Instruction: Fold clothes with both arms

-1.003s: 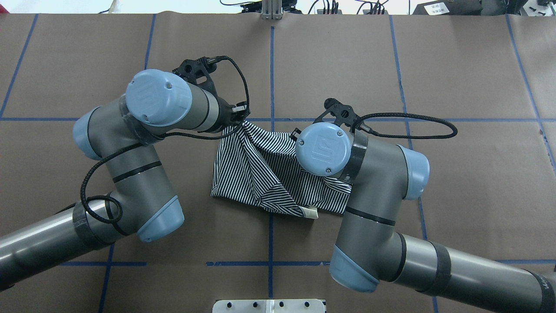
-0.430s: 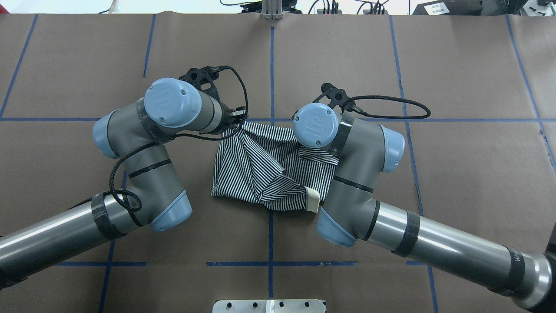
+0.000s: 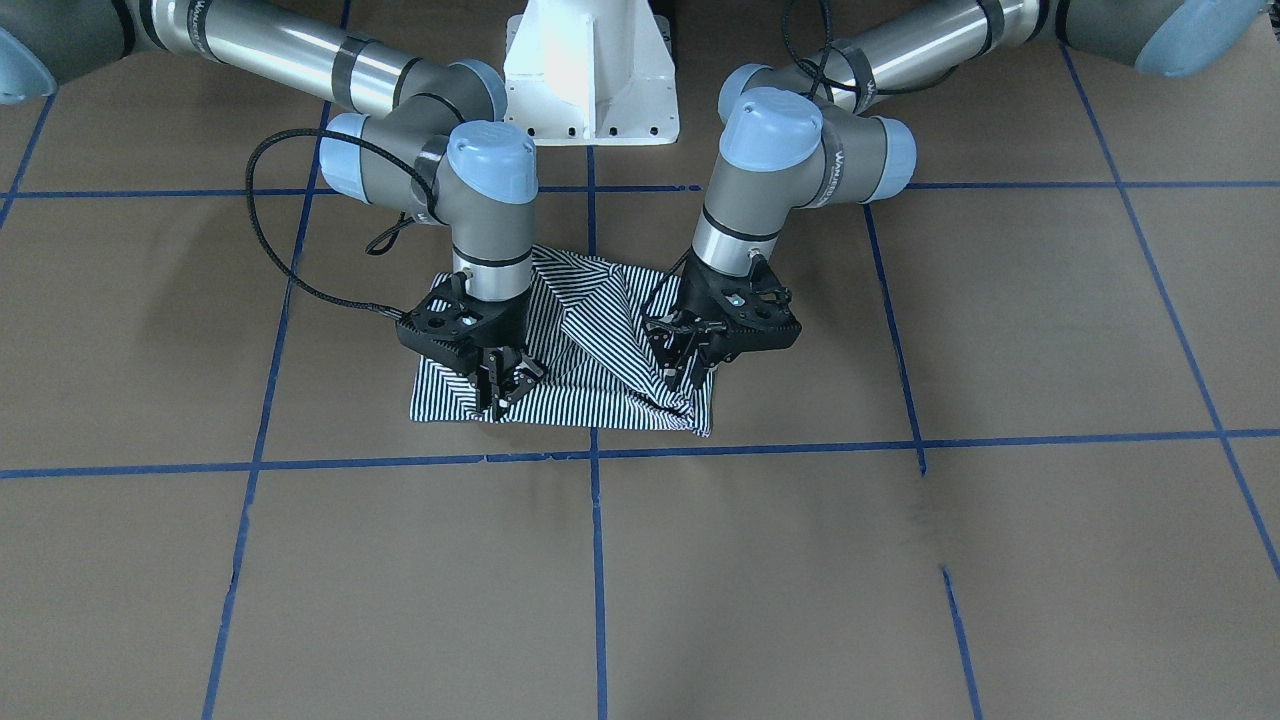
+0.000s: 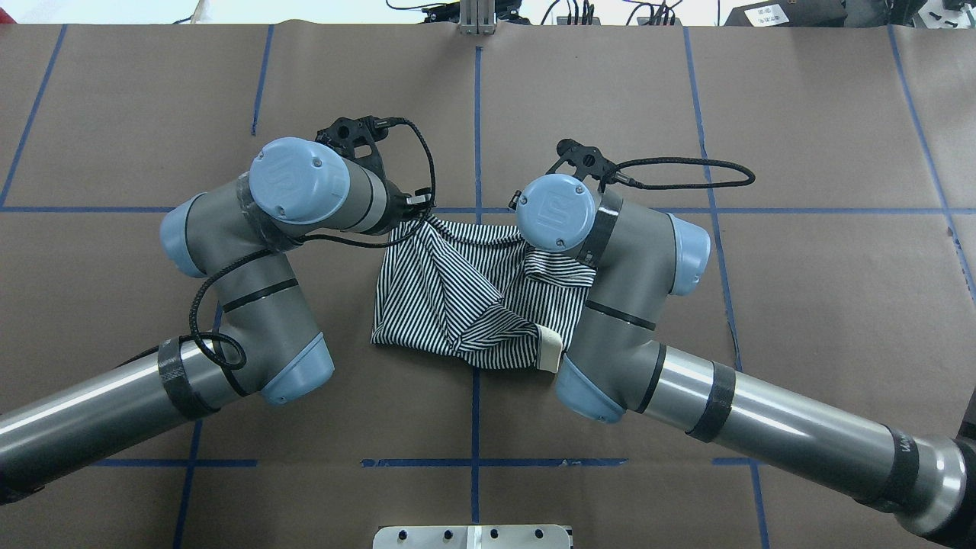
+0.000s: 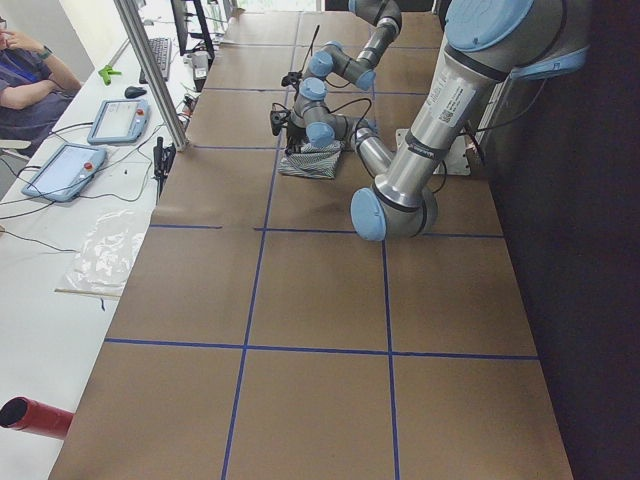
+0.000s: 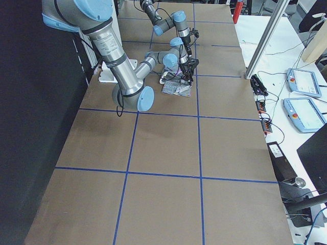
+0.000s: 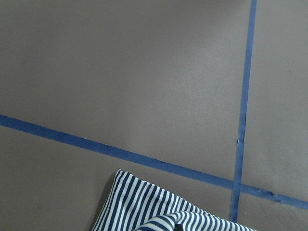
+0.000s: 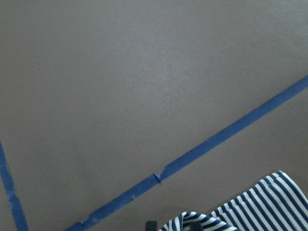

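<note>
Right arm (image 4: pixel 633 259) shifted inward; striped shirt (image 4: pixel 450 305) bunched, creased

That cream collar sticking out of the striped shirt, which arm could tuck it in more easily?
Probably the right arm. The collar lies at the shirt's near corner on that side; the left hand is at the diagonally opposite far corner, the right hand nearer.

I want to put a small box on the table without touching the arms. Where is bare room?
Free: the squares beyond the tape line on the shirt's operator side, and the table's end squares. Crowded: around the shirt, where the left pincer and right pincer are on it, and back toward the base.
</note>
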Controlling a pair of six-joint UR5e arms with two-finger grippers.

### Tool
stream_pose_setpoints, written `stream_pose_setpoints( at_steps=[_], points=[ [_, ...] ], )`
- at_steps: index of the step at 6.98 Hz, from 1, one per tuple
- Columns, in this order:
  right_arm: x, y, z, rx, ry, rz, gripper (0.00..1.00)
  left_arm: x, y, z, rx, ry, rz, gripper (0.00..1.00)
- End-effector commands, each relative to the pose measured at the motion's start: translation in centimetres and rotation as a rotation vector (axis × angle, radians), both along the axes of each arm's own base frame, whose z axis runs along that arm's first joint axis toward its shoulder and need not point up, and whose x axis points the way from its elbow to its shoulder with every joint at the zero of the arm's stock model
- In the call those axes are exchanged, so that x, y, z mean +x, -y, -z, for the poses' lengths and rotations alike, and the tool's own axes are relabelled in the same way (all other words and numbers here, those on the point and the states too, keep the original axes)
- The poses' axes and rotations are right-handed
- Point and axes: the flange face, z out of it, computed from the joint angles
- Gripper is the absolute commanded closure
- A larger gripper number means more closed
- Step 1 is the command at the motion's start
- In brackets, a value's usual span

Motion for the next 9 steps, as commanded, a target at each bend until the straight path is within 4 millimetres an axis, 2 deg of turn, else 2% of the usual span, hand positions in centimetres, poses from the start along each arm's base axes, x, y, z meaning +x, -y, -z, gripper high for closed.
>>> stream_pose_setpoints(
  at_steps=[1,2,3,4,5,6,7,8,9],
  points=[
    [4.2,2.4,1.3,0.031,0.014,0.170,0.00,-3.3,2.1,-0.2,0.123,0.028,-0.091,0.00],
    [6.0,1.6,2.3,0.049,0.044,0.192,0.00,-5.0,2.1,-1.2,0.141,0.017,-0.131,0.00],
    [7.7,-1.0,4.7,0.050,0.045,0.206,0.00,-5.2,1.9,-1.5,0.146,0.011,-0.131,0.00],
    [7.5,-6.2,6.6,0.067,0.052,0.254,0.00,-5.3,1.9,-1.5,0.147,0.010,-0.131,0.00],
    [6.8,-11.1,6.4,0.116,0.048,0.285,0.00,-5.3,1.9,-1.5,0.146,0.010,-0.129,0.00],
    [6.3,-14.6,6.1,0.160,0.019,0.300,0.00,-5.3,1.8,-1.7,0.139,0.010,-0.126,0.00],
    [5.7,-16.4,6.5,0.166,0.023,0.329,0.00,-5.3,1.8,-1.5,0.140,0.007,-0.126,0.00],
    [4.6,-18.4,6.0,0.165,0.020,0.365,0.06,-5.4,1.8,-1.5,0.141,0.006,-0.125,0.00],
    [3.8,-19.3,5.3,0.160,0.010,0.384,0.20,-5.4,1.7,-1.6,0.140,0.007,-0.126,0.00]
  ],
)
